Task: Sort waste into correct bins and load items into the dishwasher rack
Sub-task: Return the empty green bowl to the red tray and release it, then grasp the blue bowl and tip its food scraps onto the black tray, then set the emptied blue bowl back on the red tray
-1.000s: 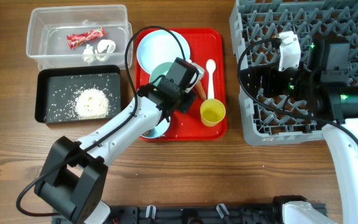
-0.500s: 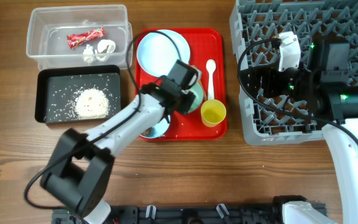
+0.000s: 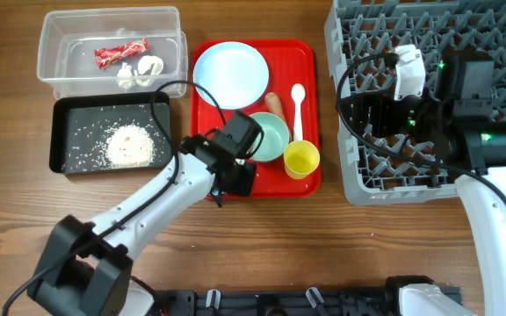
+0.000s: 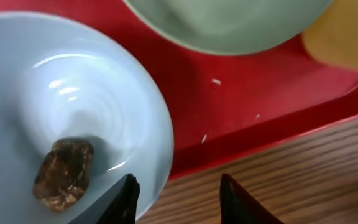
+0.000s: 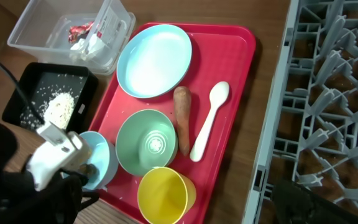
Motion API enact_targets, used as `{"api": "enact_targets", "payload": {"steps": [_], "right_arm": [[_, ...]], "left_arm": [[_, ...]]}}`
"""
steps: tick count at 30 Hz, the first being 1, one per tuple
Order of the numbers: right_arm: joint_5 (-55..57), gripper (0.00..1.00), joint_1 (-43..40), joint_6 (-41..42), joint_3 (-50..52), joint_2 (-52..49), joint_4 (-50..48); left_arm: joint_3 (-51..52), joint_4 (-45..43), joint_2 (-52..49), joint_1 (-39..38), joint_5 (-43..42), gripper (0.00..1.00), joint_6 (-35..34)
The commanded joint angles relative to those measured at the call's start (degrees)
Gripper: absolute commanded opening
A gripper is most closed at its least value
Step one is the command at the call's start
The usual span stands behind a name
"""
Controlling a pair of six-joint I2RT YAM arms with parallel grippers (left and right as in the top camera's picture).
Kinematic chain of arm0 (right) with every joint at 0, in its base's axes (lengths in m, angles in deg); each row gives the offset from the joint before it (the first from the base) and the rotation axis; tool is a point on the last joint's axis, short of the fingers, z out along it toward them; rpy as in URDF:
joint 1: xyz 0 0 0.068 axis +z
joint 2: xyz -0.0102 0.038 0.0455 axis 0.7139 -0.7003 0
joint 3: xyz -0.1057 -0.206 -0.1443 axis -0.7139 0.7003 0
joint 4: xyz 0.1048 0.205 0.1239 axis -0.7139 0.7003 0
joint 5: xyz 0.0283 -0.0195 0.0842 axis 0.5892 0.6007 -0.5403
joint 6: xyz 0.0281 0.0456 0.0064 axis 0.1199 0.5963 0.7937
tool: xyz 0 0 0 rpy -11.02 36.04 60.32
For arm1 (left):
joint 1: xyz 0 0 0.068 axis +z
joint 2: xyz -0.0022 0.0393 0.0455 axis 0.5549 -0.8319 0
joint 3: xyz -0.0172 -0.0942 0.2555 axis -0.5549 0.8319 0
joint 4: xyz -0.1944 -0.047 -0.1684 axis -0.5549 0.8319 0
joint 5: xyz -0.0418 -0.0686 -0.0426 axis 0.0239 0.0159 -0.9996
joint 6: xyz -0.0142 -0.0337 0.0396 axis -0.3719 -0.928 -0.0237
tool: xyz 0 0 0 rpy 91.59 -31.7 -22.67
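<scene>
Hovering at the red tray's (image 4: 241,124) near-left corner: left gripper (image 4: 178,200), jaws spread apart. Brown scrap (image 4: 63,171) sits in the blue bowl (image 4: 104,81), just left of the fingertips, not touching them.

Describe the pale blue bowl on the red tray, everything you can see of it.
The pale blue bowl is round, smooth and glossy, plastic by its look, with faint rings at its bottom. It stands upright on the red tray, near the tray's edge, close to the green bowl. A dark brown scrap lies inside. The left hand is open at its rim, one finger over the bowl, the other outside; whether they touch cannot be told.
</scene>
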Motion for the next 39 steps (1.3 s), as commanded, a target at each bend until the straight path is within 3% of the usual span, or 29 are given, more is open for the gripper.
{"api": "enact_targets", "payload": {"steps": [1, 3, 6, 9, 11, 19, 23, 26, 30, 33, 36, 39], "right_arm": [[-1.16, 1.00, 0.20, 0.85, -0.31, -0.63, -0.26], [-1.14, 1.00, 0.20, 0.81, -0.31, -0.63, -0.24], [-1.16, 1.00, 0.20, 0.83, -0.31, -0.63, -0.31], [-1.16, 1.00, 0.20, 0.85, -0.31, -0.63, -0.33], [-1.16, 0.99, 0.20, 0.83, -0.31, -0.63, -0.24], [-1.11, 1.00, 0.20, 0.81, -0.31, -0.63, -0.50], [-1.14, 1.00, 0.20, 0.81, -0.31, -0.63, -0.59], [-1.11, 1.00, 0.20, 0.79, -0.31, -0.63, -0.50], [-1.11, 1.00, 0.20, 0.76, -0.31, -0.63, -0.50], [-1.11, 1.00, 0.20, 0.74, -0.31, -0.63, -0.50], [-1.01, 1.00, 0.20, 0.61, -0.31, -0.63, -0.52], [-0.90, 1.00, 0.20, 0.59, -0.31, -0.63, -0.52]], "left_arm": [[3.76, -4.04, -1.38, -0.35, -0.24, 0.42, -0.92], [5.62, -6.54, -2.47, -0.35, 2.10, 0.41, -0.90], [5.70, -7.78, -3.76, -0.35, 2.45, 0.22, -0.87], [5.73, -9.07, -3.78, -0.35, 5.49, 0.17, -0.70], [5.68, -9.03, -3.76, -0.35, 5.84, 0.04, -0.46], [-3.80, -0.50, 5.07, 3.61, 2.75, 0.04, -0.50], [-6.54, -1.16, 10.82, 15.30, -3.54, 0.04, -0.50], [-6.54, -2.93, 10.88, 28.85, -16.11, 0.04, 0.37], [-6.54, -8.09, 5.70, 51.80, -48.50, 0.04, 5.86], [-6.54, -9.73, -2.84, 63.78, -67.78, 0.04, 7.37], [-6.54, -12.31, -13.42, 69.37, -84.63, 0.04, 8.55], [-6.54, -13.14, -18.71, 70.64, -88.04, 0.04, 7.98]]}}
